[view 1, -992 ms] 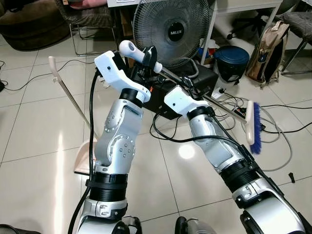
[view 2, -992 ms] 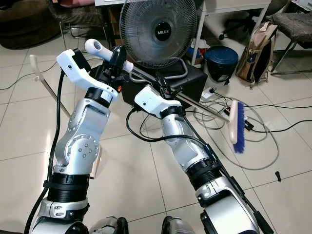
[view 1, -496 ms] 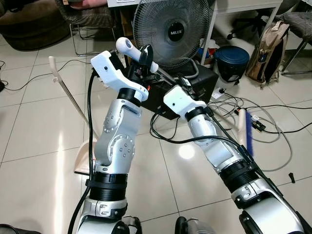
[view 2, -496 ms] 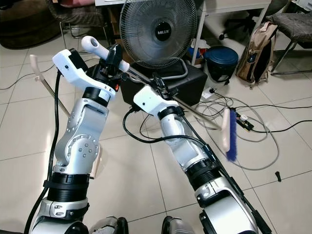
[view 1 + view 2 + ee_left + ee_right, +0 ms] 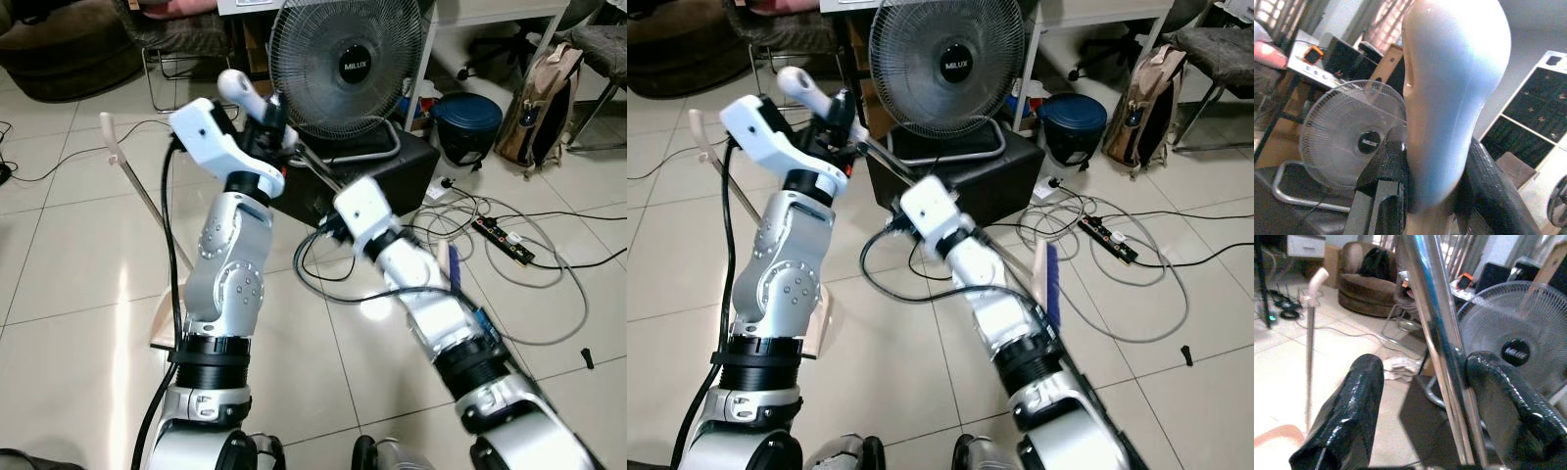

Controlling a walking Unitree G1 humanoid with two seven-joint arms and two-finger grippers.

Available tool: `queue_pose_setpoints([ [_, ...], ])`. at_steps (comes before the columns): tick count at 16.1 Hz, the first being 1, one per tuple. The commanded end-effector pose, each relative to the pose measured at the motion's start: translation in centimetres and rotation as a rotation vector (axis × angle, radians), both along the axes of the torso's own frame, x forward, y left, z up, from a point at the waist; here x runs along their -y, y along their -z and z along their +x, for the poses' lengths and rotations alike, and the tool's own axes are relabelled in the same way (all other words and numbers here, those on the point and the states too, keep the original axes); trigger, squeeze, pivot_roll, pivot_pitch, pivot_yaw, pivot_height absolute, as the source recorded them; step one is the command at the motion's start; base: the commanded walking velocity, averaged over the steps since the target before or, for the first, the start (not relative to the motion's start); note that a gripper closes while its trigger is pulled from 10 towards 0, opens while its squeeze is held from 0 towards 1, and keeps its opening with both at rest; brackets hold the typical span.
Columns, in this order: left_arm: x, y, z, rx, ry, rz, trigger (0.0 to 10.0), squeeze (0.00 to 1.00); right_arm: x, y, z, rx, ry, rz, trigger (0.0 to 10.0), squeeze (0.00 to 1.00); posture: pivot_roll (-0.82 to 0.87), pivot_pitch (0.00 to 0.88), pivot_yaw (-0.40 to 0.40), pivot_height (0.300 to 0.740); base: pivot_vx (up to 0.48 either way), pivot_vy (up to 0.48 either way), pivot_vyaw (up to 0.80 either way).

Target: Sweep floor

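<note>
The broom, its blue bristles low by the cables in front of the fan, is mid-stroke. The left gripper pinches its pale handle top; the right gripper straddles the metal shaft. Next I'd drag the bristles toward the dustpan, avoiding those cables.

Two silver arms with white wrist housings, black ribbed bands above the elbows, small screws dotting the left forearm; a black cable loops alongside. Glossy black fingers, possibly rubber-coated.
</note>
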State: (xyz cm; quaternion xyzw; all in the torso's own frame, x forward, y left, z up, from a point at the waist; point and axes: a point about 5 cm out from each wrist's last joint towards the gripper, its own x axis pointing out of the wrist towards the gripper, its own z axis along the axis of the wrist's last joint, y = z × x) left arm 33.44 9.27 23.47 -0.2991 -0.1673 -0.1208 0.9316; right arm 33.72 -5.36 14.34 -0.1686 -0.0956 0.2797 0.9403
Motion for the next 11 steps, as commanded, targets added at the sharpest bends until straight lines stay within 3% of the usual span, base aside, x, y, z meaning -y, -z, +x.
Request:
queue_pose_setpoints([
  [1,0.4,-2.0,-0.1,0.082,-0.008,-0.025,0.0,0.0,-0.6,1.7,-0.6,-0.115,-0.076,-0.005,10.0,0.29,-0.02,0.095,0.049,0.74,0.0,0.0,0.0],
  [2,0.6,-2.0,0.0,0.086,-0.013,-0.021,0.0,0.0,-0.8,2.6,-1.0,-0.168,-0.122,-0.015,10.0,0.0,-0.02,0.094,0.05,0.74,0.0,0.0,0.0],
  [4,0.6,-2.0,0.0,0.089,-0.027,-0.008,0.0,0.0,-0.7,3.5,-1.5,-0.192,-0.147,-0.04,10.0,0.0,-0.03,0.09,0.046,0.74,0.0,0.0,0.0],
  [5,0.2,-1.7,0.1,0.089,-0.063,0.038,0.0,0.0,-0.3,3.3,-1.8,-0.181,-0.145,-0.014,10.0,0.0,-0.03,0.091,0.035,0.74,0.0,0.0,0.0],
  [8,-0.9,-1.3,0.3,0.07,-0.121,0.069,0.0,0.0,0.8,1.6,-2.1,-0.071,-0.114,0.063,10.0,0.0,-0.02,0.093,0.022,0.74,0.0,0.0,0.0],
  [11,-0.9,-1.1,0.3,0.103,-0.106,0.15,0.0,0.0,3.4,0.4,-1.9,0.057,0.048,0.025,10.0,0.0,-0.03,0.114,0.017,0.74,0.0,0.0,0.0],
])
